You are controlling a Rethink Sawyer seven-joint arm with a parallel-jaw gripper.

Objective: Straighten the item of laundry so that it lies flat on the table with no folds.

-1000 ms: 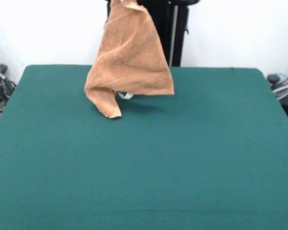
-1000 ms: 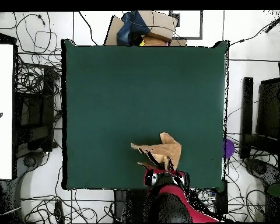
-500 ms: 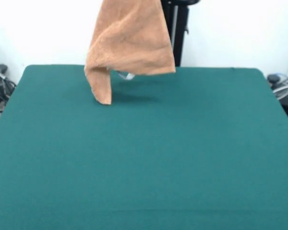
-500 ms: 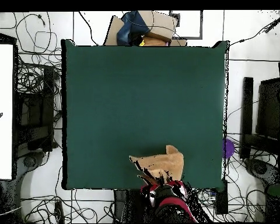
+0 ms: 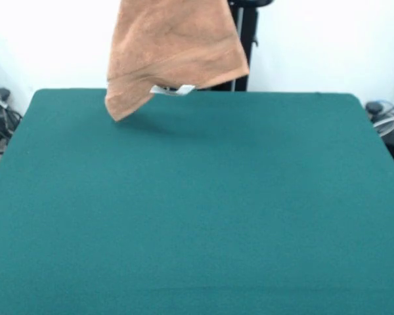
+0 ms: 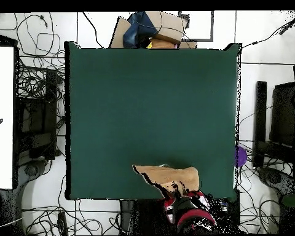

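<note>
The tan terry towel (image 5: pixel 174 49) hangs in the air above the far part of the dark green table (image 5: pixel 197 210), with its top out of the front view. Its lower corner dangles at the left, clear of the table top. A small white label (image 5: pixel 173 90) shows at its lower edge. In the overhead view the towel (image 6: pixel 168 176) is a bunched strip near the table's (image 6: pixel 150 104) edge by the robot. My gripper (image 6: pixel 179 198) is at the towel's robot-side edge, shut on the towel, and mostly hidden by the cloth and the red arm.
The black pedestal (image 5: pixel 246 39) stands behind the table's far edge. A cardboard box with a blue item (image 6: pixel 153 31) lies past the table's opposite edge. Cables and dark equipment (image 6: pixel 36 117) flank both sides. A purple object (image 6: pixel 240 156) sits by the right edge.
The towel has risen and moved toward the robot's base. Its hanging corner has lifted further from the table, and the label now shows below its edge.
</note>
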